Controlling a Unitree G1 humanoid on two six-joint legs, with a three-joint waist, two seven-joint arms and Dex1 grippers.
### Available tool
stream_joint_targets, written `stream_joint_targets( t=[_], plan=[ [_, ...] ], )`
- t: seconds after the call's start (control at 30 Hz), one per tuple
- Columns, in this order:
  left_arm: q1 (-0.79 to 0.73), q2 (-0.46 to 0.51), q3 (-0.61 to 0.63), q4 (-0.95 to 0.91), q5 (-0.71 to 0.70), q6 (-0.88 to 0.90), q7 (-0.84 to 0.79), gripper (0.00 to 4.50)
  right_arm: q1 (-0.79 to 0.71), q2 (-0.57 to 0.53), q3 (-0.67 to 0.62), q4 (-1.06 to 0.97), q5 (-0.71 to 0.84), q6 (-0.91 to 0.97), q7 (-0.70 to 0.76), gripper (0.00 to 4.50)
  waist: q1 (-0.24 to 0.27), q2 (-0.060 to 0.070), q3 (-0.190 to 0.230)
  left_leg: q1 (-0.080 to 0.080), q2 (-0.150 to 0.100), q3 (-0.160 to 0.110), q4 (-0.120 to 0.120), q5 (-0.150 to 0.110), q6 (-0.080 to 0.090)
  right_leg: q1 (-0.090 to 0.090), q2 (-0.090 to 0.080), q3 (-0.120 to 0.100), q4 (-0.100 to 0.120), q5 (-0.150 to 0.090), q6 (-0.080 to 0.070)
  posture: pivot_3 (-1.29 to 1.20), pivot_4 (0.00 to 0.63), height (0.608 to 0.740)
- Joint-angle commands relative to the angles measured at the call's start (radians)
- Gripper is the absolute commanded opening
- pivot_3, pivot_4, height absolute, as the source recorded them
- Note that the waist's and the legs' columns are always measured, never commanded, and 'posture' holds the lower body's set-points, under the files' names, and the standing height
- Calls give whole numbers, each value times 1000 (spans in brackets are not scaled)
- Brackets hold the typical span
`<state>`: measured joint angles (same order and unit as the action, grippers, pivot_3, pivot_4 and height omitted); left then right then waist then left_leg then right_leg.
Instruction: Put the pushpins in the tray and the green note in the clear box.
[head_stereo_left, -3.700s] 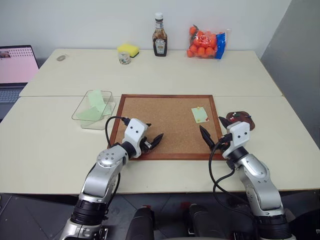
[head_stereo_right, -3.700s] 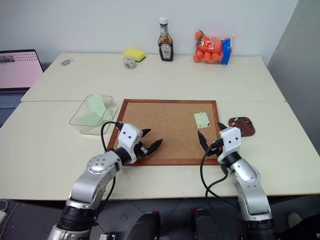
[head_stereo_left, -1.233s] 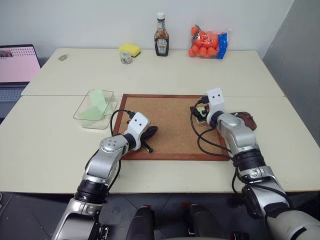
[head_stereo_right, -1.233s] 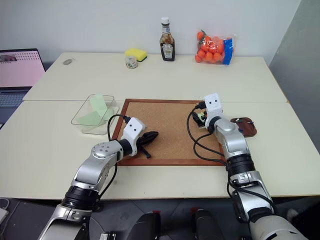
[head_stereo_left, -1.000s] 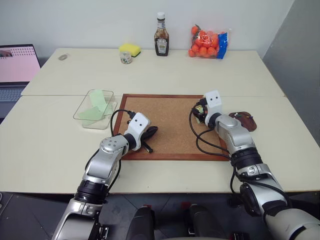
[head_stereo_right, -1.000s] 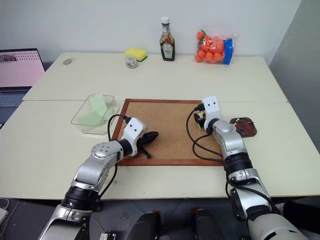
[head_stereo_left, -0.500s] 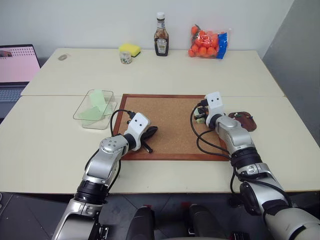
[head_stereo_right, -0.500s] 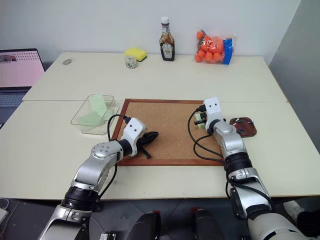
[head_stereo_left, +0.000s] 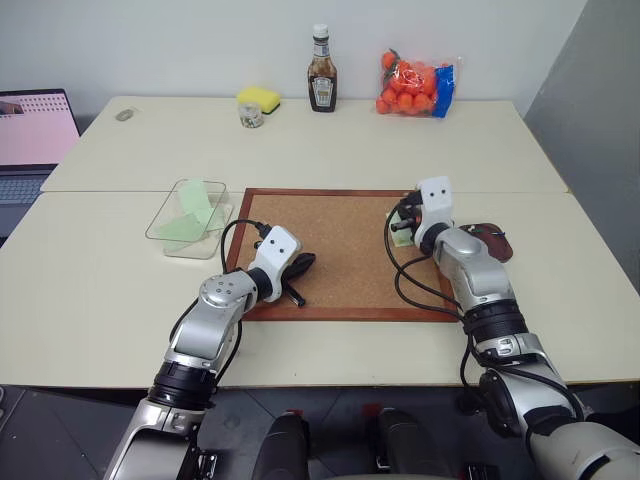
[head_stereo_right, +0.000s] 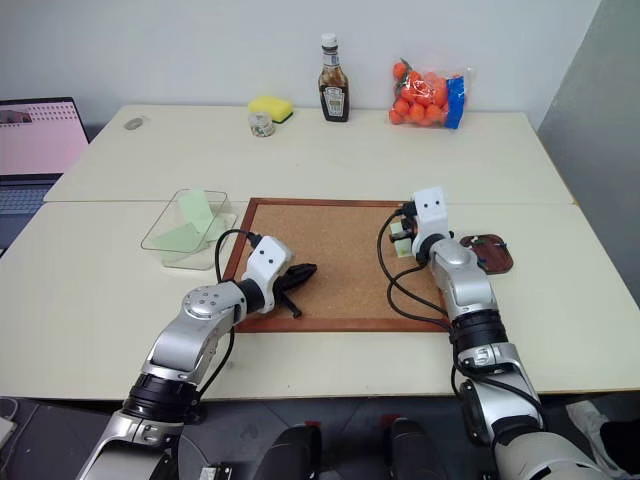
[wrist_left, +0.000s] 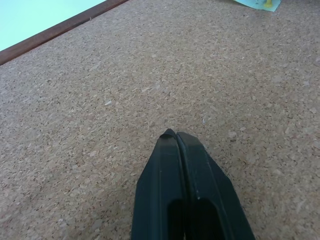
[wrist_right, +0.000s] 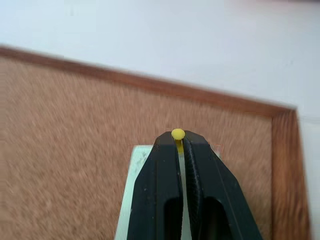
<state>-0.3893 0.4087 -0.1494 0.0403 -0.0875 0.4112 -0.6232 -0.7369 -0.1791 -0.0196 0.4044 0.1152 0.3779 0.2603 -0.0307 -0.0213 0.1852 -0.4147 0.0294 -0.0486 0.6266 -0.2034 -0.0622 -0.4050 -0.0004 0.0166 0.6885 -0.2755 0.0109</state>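
The right gripper (wrist_right: 178, 136) has just clamped its jaws onto the yellow pushpin (wrist_right: 177, 133) and lifted a little: a second ago the jaws stood apart over the note, and now the yellow head peeps out between the shut black fingertips. By my reading the pin is out of the corkboard (head_stereo_left: 340, 255), or very nearly, so the next job is to carry it to the tray (head_stereo_left: 492, 240), the small dark reddish-brown dish just off the corkboard's right edge. Something small and red already lies in the tray; whether that is the red pushpin is too small to tell.

The green note (wrist_right: 129, 200) lies flat on the corkboard near its far right corner, right under the right gripper, and other pins will still hold it once the pin is gone. The clear box (head_stereo_left: 188, 218) sits just off the corkboard's left edge, with green slips already in it.

The left gripper (wrist_left: 176, 134) rests at the corkboard's near left part, jaws pressed shut on nothing.

Beyond the corkboard stand a brown sauce bottle (head_stereo_left: 320, 69) and a netted bag of oranges (head_stereo_left: 412, 84); no label on them is readable.
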Motion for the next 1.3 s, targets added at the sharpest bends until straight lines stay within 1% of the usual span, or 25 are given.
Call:
stream_joint_targets(
  t=[0.03, 0.13, 0.3, 0.47, 0.6, 0.67, 0.77, 1.03, 1.07, 1.13, 1.17, 1.2, 1.27, 1.3],
  plan=[
    [29, -5, -44, 2, 10, 30, -23, 0, 22, 7, -18, -80, 24, 3, 6, 10, 0, 0, 0, 0, 0, 0, 0, 0, 0, 0, 0, 0, 0, 0, 0, 0, 150, 740],
    [26, -5, -45, 4, 10, 32, -23, 0, 31, 8, -16, -104, 29, 11, 7, 10, 1, 0, 0, 0, 0, 0, 0, 0, 0, 0, 0, 0, 0, 0, 0, 0, 150, 740],
    [28, -8, -46, -1, 11, 33, -19, 0, 72, -26, -51, -225, 64, 56, 12, 10, 1, 0, 0, 0, 0, 0, 0, 0, 0, 0, 0, 0, 0, 0, 0, 0, 150, 740],
    [40, -9, -43, -12, 11, 35, -14, 0, 204, -105, -126, -421, 81, 140, -13, 10, 6, 0, 0, -1, -1, 0, 0, 0, 0, 1, -1, 0, -2, 0, 0, 0, 150, 740],
    [42, -9, -43, -12, 11, 34, -17, 0, 300, -178, -170, -517, 69, 208, -20, 10, 4, 1, 0, -1, -1, 0, 0, -1, 1, 1, -1, 0, -3, 0, 1, 0, 150, 740],
    [40, -10, -45, -8, 12, 32, -20, 0, 328, -207, -180, -531, 63, 235, -18, 10, 3, 2, -1, 0, -1, 1, 0, -1, 1, 1, -1, 0, -3, -2, 4, 0, 150, 740],
    [35, -12, -48, -2, 15, 30, -25, 0, 359, -241, -192, -518, 61, 258, -17, 10, 3, 3, -2, 0, -1, 1, 0, -1, 1, 1, -1, 0, -2, -3, 5, 0, 150, 740],
    [29, -14, -49, 5, 19, 28, -35, 0, 352, -266, -206, -448, 57, 275, -34, 10, 3, 3, -2, 0, -1, 1, 0, -1, 1, 1, 0, 0, -3, -3, 5, 0, 150, 740],
    [28, -14, -50, 5, 19, 28, -35, 0, 350, -265, -209, -441, 59, 276, -37, 439, 3, 3, -2, 0, -1, 1, 0, -1, 1, 1, 0, 0, -3, -3, 5, 0, 150, 740],
    [26, -14, -49, 7, 20, 28, -36, 0, 344, -264, -213, -430, 60, 276, -40, 628, 3, 3, -2, 0, -1, 1, 0, -1, 1, 1, -1, 0, -3, -3, 5, 0, 150, 740],
    [26, -14, -49, 7, 20, 28, -36, 0, 343, -264, -214, -426, 60, 276, -41, 791, 3, 3, -2, 0, -1, 1, 0, -1, 1, 1, 0, 0, -3, -3, 5, 0, 150, 740],
    [26, -15, -49, 7, 20, 28, -36, 0, 342, -265, -215, -424, 60, 275, -42, 1034, 3, 3, -2, 0, -1, 1, 0, -1, 1, 1, 0, 0, -3, -3, 5, 0, 150, 740],
    [26, -15, -48, 8, 21, 28, -36, 0, 339, -266, -215, -420, 60, 275, -42, 1343, 4, 3, -2, 0, -1, 2, 0, -1, 1, 1, 0, 0, -3, -3, 5, 0, 150, 740],
    [25, -15, -48, 8, 21, 28, -37, 0, 338, -267, -215, -419, 60, 275, -43, 1613, 4, 3, -2, 0, -1, 2, 0, -1, 1, 1, 0, 0, -3, -3, 5, 0, 150, 740]
  ],
)
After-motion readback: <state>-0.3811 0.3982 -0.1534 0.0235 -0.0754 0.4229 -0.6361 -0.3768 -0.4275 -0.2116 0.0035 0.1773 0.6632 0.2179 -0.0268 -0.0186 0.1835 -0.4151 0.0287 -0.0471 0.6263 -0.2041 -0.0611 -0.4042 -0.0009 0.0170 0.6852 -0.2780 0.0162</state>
